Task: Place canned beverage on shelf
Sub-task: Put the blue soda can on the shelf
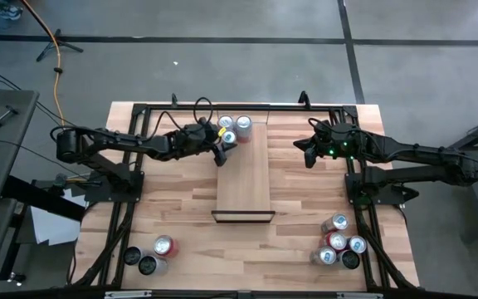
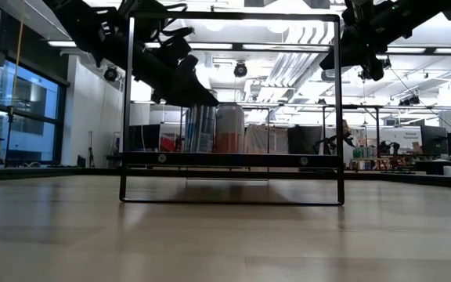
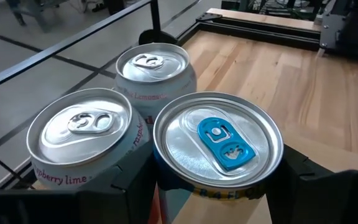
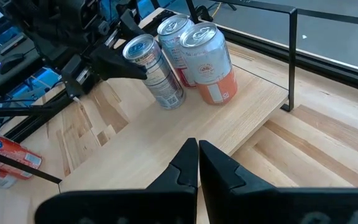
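Note:
The shelf (image 1: pixel 243 178) is a light-wood plank in the middle of the table, with a black frame (image 2: pixel 232 110) at its near end. Two cans (image 1: pixel 226 123) (image 1: pixel 243 124) stand on its far end. Close beside them is a silver can with a blue tab (image 3: pixel 219 146), and my left gripper (image 1: pixel 222 146) is part open around it. In the right wrist view this can (image 4: pixel 155 73) stands upright next to the orange can (image 4: pixel 209 62). My right gripper (image 4: pixel 197 163) is shut and hangs over the table, right of the shelf. My left gripper pinches the blue-tab can's side wall (image 3: pixel 174 190) just below the rim, one finger (image 4: pixel 122 64) on each side. The fingers come from the table's left, slanting slightly down. The can is upright with its bottom (image 4: pixel 171 102) at the shelf's surface; whether it rests there I cannot tell.
Several loose cans lie near the table's front left corner (image 1: pixel 152 253) and front right corner (image 1: pixel 338 245). Black frame rails (image 1: pixel 206 106) run along the table's far edge and sides. Bare plank stretches from the cans to the shelf's near end.

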